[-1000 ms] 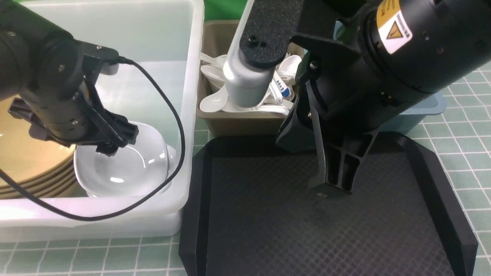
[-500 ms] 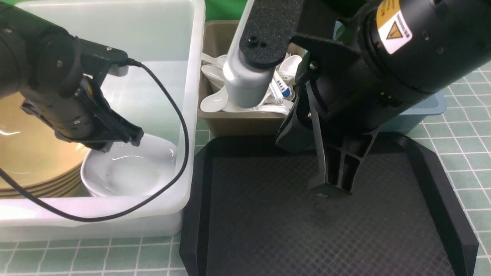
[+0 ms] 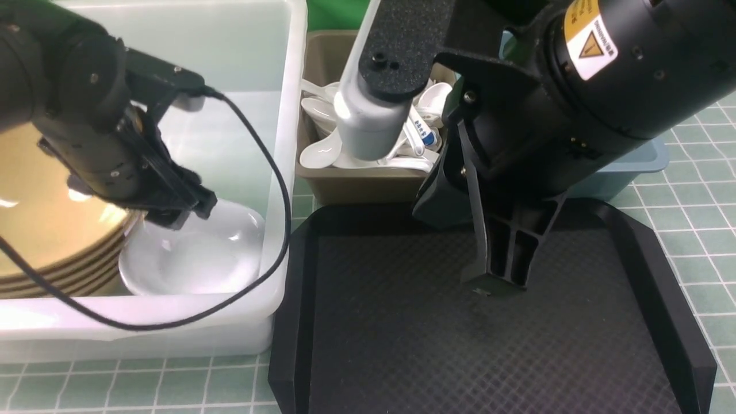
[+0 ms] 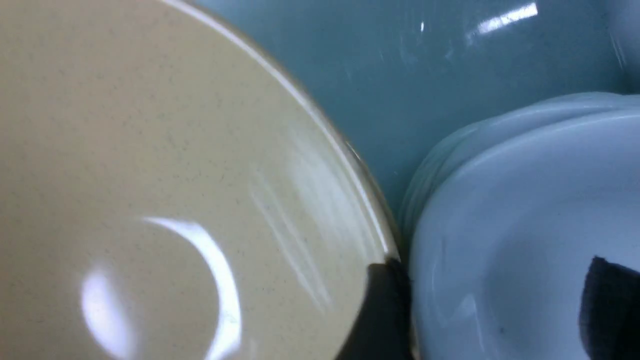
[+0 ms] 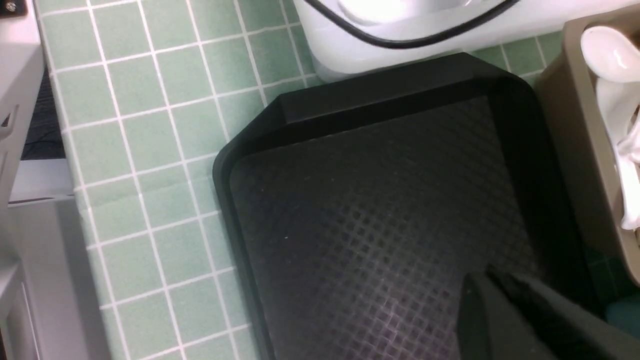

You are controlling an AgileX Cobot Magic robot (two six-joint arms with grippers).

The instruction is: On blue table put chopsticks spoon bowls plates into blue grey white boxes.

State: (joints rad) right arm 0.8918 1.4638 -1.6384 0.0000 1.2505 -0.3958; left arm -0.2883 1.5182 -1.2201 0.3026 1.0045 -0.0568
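My left gripper (image 3: 179, 214) is open inside the translucent white tub (image 3: 289, 115), just above a stack of white bowls (image 3: 195, 261). In the left wrist view its two fingers stand wide apart over the top bowl (image 4: 510, 215), with the gripper (image 4: 495, 305) holding nothing. The stacked tan plates (image 3: 46, 218) sit beside the bowls in the tub and also show in the left wrist view (image 4: 150, 165). My right gripper (image 3: 495, 286) is shut and empty, hanging over the black tray (image 3: 460, 356). White spoons (image 3: 322, 152) fill the grey-brown box (image 3: 356, 187). No chopsticks show.
The dusty-blue box (image 3: 635, 164) is mostly hidden behind my right arm. The black tray (image 5: 375, 200) lies on the blue tiled table (image 3: 690, 230) between the tub and the boxes. A black cable (image 3: 270, 172) hangs over the tub's front wall.
The left gripper held a white bowl tilted, set it down on the stack and let go, then rose a little. The right arm has not moved.
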